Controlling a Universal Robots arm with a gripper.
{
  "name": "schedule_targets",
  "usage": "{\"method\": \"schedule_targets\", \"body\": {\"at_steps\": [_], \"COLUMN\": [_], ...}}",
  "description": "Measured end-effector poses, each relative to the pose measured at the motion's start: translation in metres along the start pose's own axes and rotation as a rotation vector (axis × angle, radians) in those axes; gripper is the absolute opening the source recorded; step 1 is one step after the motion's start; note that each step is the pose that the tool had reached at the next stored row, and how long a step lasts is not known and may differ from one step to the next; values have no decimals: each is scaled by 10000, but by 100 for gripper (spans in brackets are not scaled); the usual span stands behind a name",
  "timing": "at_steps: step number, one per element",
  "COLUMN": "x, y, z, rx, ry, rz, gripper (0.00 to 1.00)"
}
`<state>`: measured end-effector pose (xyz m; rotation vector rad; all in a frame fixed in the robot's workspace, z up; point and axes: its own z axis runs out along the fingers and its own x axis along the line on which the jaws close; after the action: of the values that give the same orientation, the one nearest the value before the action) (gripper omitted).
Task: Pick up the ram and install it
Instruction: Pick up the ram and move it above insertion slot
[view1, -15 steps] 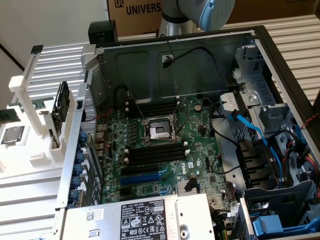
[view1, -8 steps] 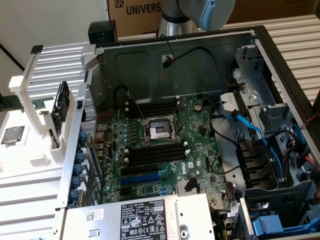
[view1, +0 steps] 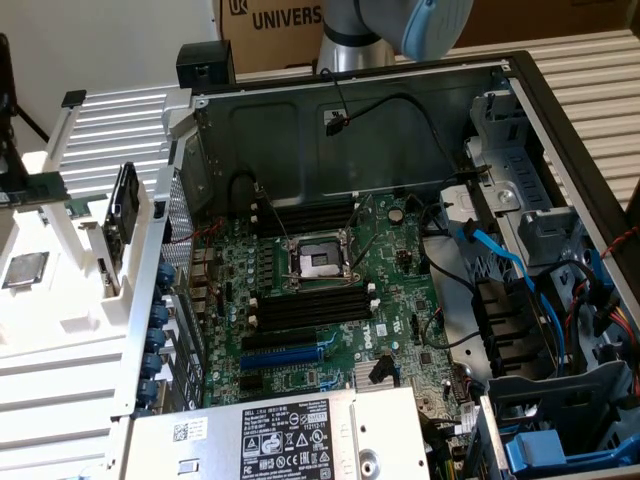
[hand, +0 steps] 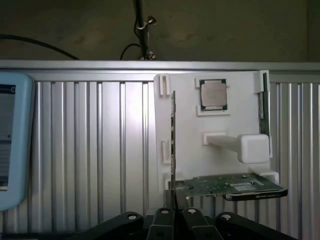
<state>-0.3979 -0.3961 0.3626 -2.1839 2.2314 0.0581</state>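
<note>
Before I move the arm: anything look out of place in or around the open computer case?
Nothing spilled or broken. One oddity: the metal-framed processor socket on the green motherboard looks empty, and a square silver processor chip lies outside the grey metal computer case on the white plastic tray.

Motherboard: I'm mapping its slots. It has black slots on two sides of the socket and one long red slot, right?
Not quite. The exterior view shows the long slot is blue, not red. The motherboard does have black slots on two sides of the socket.
</note>
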Motion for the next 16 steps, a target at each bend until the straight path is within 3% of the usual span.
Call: {"method": "schedule_targets", "body": {"at_steps": [4,5,9,12,13,16], "x": [-8,-13,-20,-26,-30,-34], "y": [-131,-232,-371,-516,-635,-761], "z": [-123,-210,-304,-368,-409,-444], "rx": [-2,0,-1,-1,0,0], "ry": [2,3,11,11,11,10], "rz": [0,-1,1,0,0,0], "gripper": [12,12,12,12,12,12]}}
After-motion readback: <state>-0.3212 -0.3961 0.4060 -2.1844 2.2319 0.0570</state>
